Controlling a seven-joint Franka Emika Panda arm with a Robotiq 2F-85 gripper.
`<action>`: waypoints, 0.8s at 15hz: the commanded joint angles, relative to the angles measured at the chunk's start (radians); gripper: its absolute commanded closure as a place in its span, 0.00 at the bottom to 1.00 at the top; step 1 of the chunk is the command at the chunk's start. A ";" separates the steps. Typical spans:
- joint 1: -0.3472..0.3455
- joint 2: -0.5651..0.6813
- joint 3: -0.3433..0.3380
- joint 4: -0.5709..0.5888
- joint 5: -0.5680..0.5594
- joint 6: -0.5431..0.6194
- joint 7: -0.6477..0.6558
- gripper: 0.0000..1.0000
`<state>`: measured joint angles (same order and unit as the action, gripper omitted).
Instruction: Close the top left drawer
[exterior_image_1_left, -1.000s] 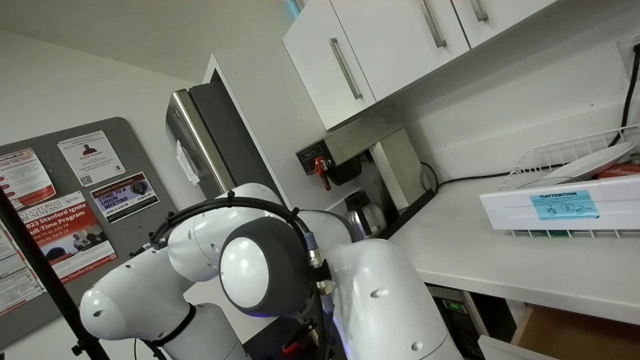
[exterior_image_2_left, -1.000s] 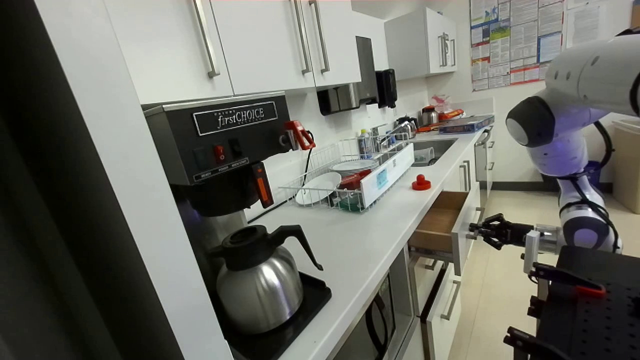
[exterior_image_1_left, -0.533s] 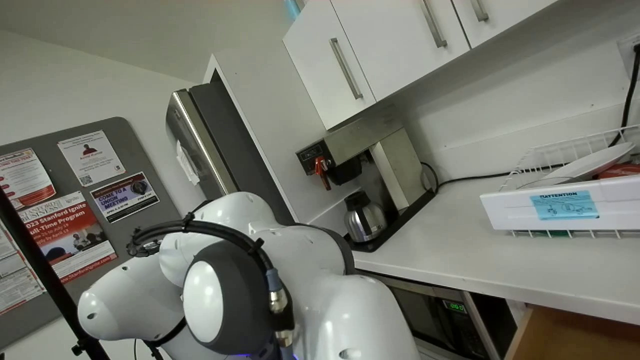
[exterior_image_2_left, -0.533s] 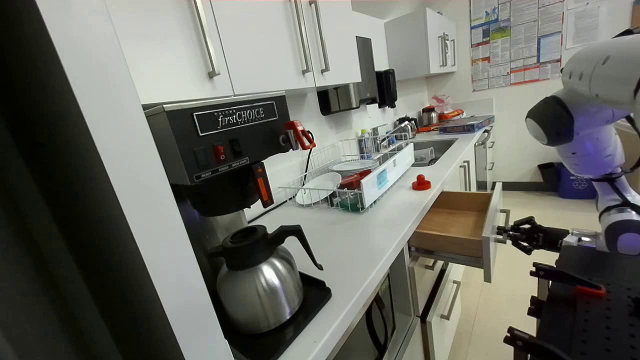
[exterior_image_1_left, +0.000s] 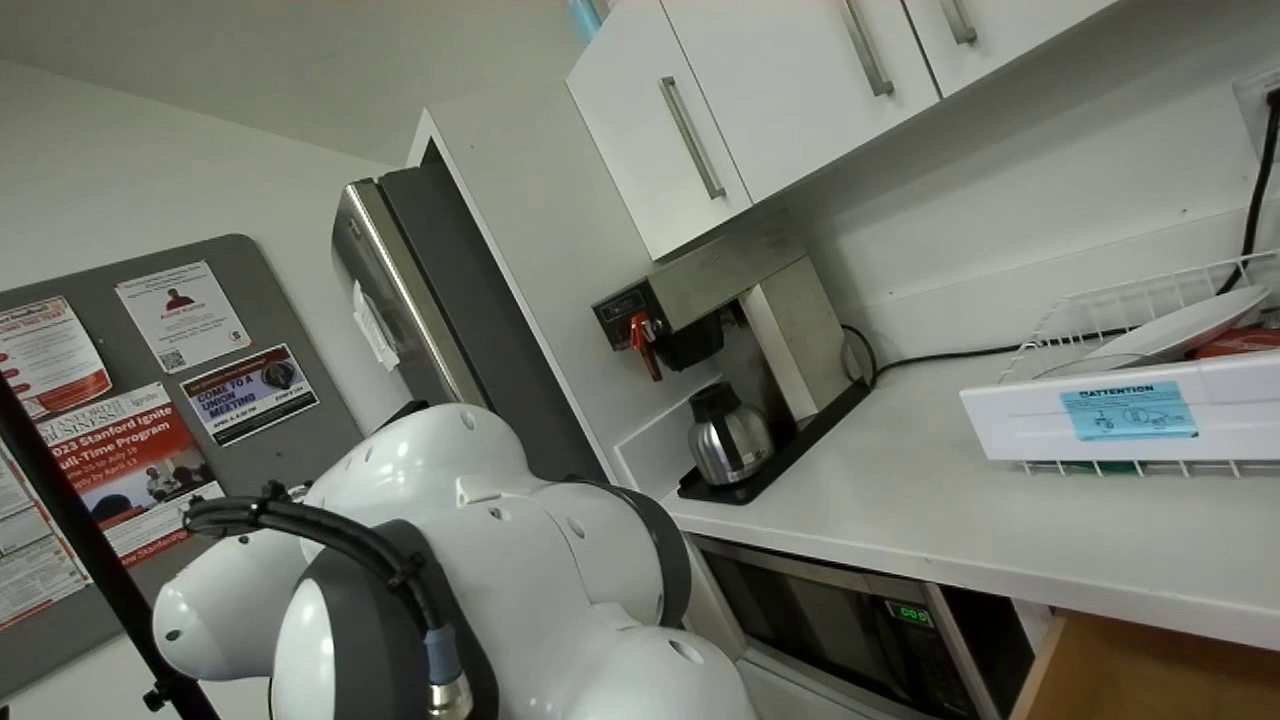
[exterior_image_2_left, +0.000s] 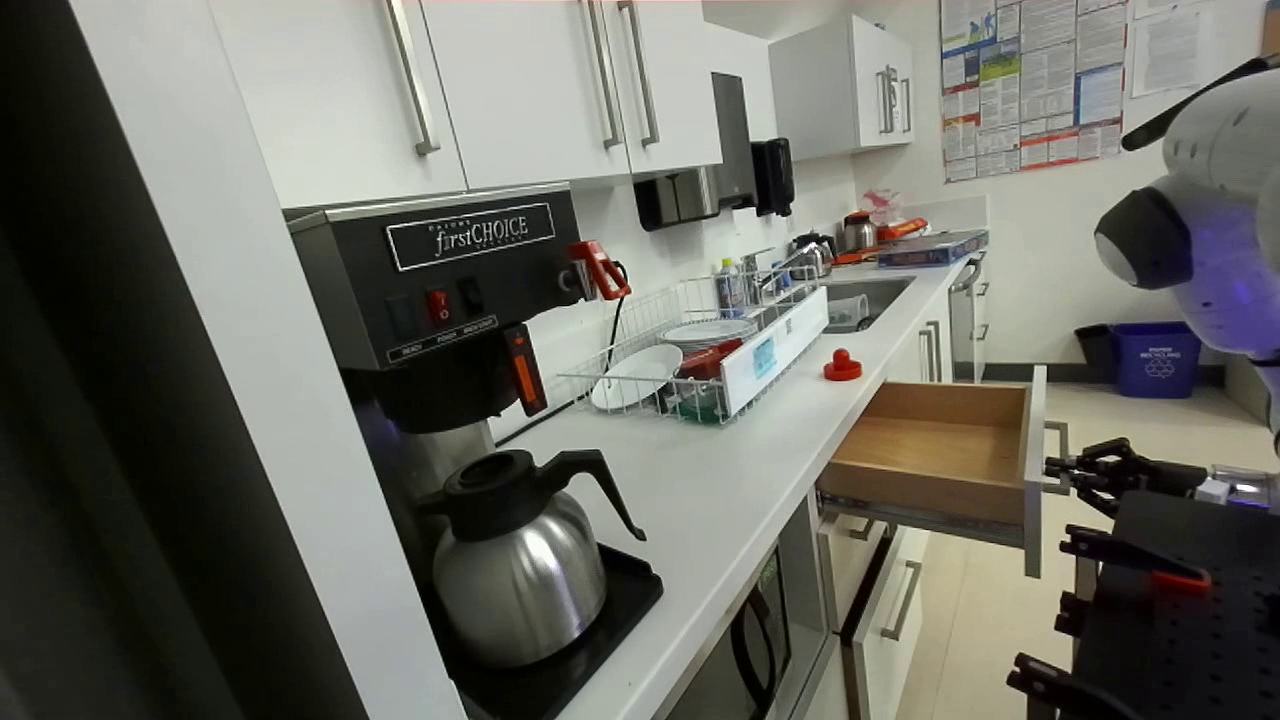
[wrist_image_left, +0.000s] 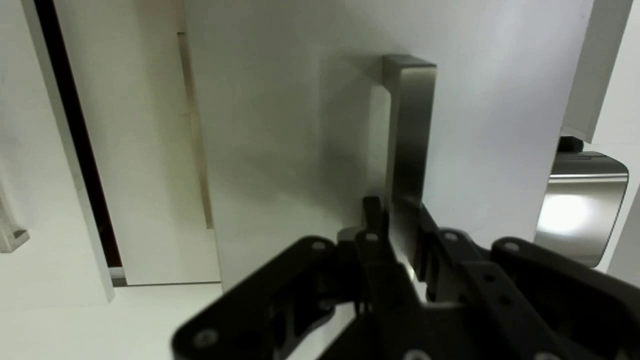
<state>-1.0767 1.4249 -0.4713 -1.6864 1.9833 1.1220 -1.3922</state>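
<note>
top drawer (exterior_image_2_left: 930, 490) open | fingers (wrist_image_left: 375, 255) gripping handle (wrist_image_left: 412, 135) | black board (exterior_image_2_left: 1180, 640) apparently near

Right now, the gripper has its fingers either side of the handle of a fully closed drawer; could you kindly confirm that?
Not quite: the drawer is open, as both exterior views show. The gripper does have its fingers either side of the handle.

The drawer (exterior_image_2_left: 925, 450) is smooth wood inside, its handle (wrist_image_left: 414, 135) satiny metal, the carafe (exterior_image_2_left: 525, 600) shiny metal.

The drawer (exterior_image_1_left: 1150, 668) is cropped in an exterior view.
</note>
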 joint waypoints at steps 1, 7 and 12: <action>-0.041 0.018 0.013 0.039 0.027 0.079 0.035 0.59; -0.017 -0.094 -0.048 -0.081 -0.068 0.062 -0.010 0.14; 0.070 -0.286 -0.146 -0.291 -0.203 0.126 -0.073 0.00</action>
<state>-1.0836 1.3021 -0.5646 -1.7862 1.8439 1.1723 -1.4075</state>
